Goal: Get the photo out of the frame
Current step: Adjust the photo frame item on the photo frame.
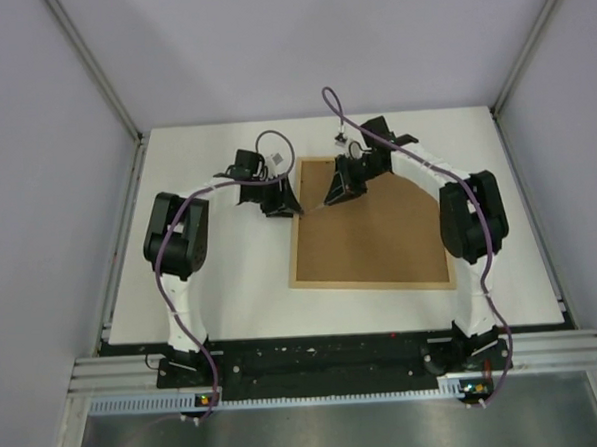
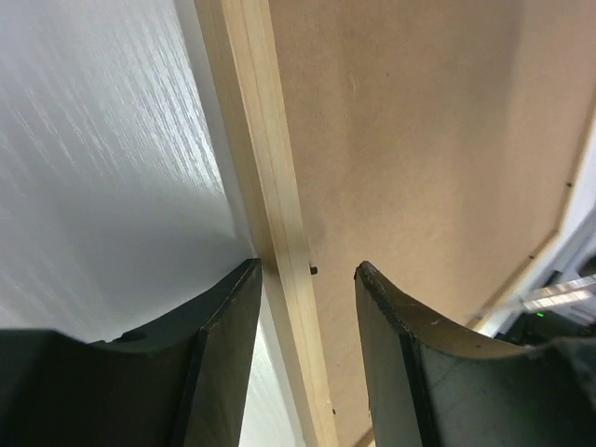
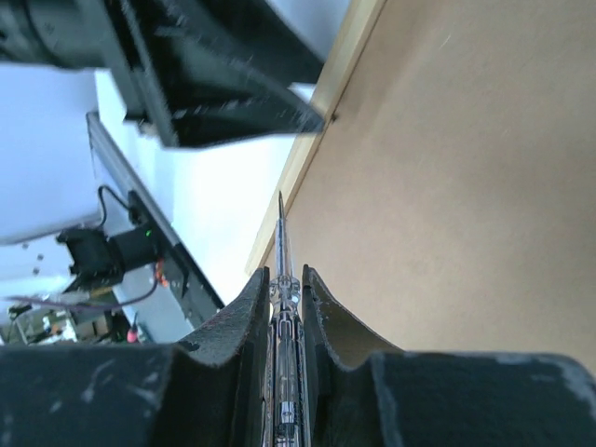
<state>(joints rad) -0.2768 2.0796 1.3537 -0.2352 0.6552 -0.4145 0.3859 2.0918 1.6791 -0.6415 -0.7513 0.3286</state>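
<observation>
On the white table, smooth and faintly streaked: the frame, lying back-up, a large rectangle with a thin rail of pale, straight-grained wood. Filling the frame, inside the rail: the backing board, flat matte brown fibreboard, faintly speckled. No sight of the photo; judged to sit beneath that board, inside the frame.

At the frame's left rail, near its middle: the left gripper, curved black fingers spread apart, straddling the rail and clamping nothing. Just inside that same rail, above the board: the right gripper, clenched on a pointed tool, clear handle pinched between the fingers, thin metal shaft aimed toward the left rail. Smallest of all, on the inner side of the left rail: a tiny black tab at the board's edge.

Step in hand, by the look of it: freeing the board's tabs. Keep the tip low and nearly flat, slide it under the tab, lever toward the rail rather than down into the soft fibreboard. Brace the rail with the left fingers to stop the frame skating on the slick table. Gentle force only.
</observation>
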